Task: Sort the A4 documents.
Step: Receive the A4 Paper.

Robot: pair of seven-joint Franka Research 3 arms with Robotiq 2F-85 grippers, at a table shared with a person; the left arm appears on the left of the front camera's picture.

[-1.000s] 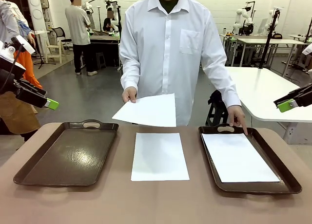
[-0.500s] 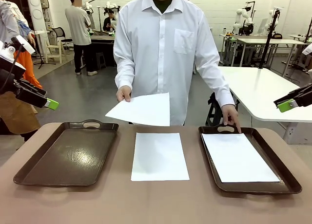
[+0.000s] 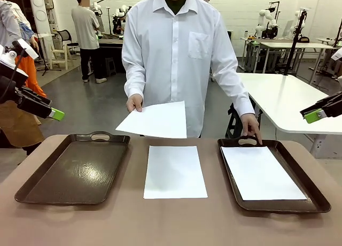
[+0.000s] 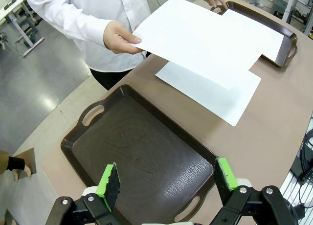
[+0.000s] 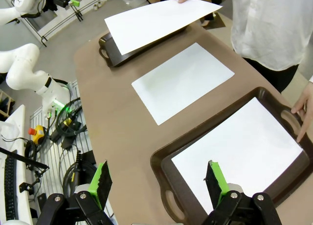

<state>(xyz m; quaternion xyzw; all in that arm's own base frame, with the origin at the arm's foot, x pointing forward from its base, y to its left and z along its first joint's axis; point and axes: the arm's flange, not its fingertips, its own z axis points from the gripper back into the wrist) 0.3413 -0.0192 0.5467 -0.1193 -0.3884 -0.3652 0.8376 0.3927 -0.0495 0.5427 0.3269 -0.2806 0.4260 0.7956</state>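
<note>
Nearest, both grippers hang released, their green-padded jaws spread wide and empty. The left gripper is above the near end of the bare left tray. The right gripper is above the near end of the right tray, where the first A4 document lies flat. Between the two dark brown trays, the second A4 document lies flat on the brown worktop, touching neither tray. Beyond it, a person in a white shirt holds the third A4 document by a corner in the person's right hand, in the air over the worktop's far edge. The person's left hand rests its fingertips on the right tray's far handle.
</note>
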